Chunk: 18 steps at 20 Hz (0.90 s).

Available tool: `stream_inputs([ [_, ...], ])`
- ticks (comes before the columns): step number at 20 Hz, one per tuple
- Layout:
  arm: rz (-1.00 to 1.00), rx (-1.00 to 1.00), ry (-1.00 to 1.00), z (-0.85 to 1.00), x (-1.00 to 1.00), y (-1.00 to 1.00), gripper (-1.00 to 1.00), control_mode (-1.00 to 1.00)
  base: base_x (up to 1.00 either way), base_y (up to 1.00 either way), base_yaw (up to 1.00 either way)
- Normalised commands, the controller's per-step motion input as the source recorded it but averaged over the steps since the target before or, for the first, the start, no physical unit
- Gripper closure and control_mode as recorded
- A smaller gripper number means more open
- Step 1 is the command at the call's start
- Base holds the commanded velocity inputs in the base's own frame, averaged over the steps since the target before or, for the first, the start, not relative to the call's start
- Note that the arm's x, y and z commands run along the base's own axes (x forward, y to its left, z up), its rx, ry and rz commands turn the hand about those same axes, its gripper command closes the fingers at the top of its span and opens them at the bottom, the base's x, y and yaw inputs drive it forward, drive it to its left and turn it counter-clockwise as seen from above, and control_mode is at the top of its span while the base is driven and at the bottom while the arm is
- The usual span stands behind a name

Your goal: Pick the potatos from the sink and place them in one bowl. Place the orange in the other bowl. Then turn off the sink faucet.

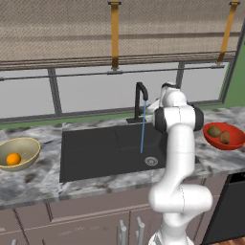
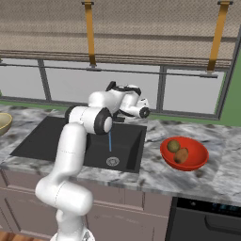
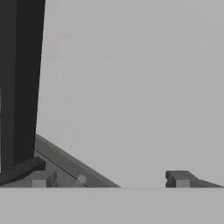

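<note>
Arm: bent, reaching back over the sink (image 1: 110, 148) toward the faucet (image 1: 140, 98).
Claw (image 3: 109, 178): fingertips spread wide, holding nothing.
Red bowl (image 1: 233, 142): right of claw, both potatoes (image 1: 219, 134) inside.
Yellow bowl (image 1: 28, 146): far left, orange (image 1: 13, 159) inside.
Faucet: water running.

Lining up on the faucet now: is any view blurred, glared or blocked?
Left base view: sharp, evenly lit, faucet and water stream clear. Right base view: equally sharp, but the arm covers the faucet. Hand view: soft and flat grey, with a dark post close at left; fingers low in frame.
</note>
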Motion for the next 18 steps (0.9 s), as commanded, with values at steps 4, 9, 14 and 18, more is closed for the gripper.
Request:
stream_inputs([
  [4,0.0,0.0,0.01,-0.56,0.0,0.2,-1.0,-1.0,0.0,0.0,0.0],
  [9,-0.02,0.0,0.01,-0.53,0.05,0.0,-1.0,-1.0,0.0,0.0,0.0],
  [14,-0.06,0.01,0.08,-0.08,0.23,0.08,-1.0,-1.0,0.0,0.0,0.0],
  [18,-0.11,0.05,0.12,0.0,0.25,0.21,-1.0,-1.0,0.0,0.0,0.0],
])
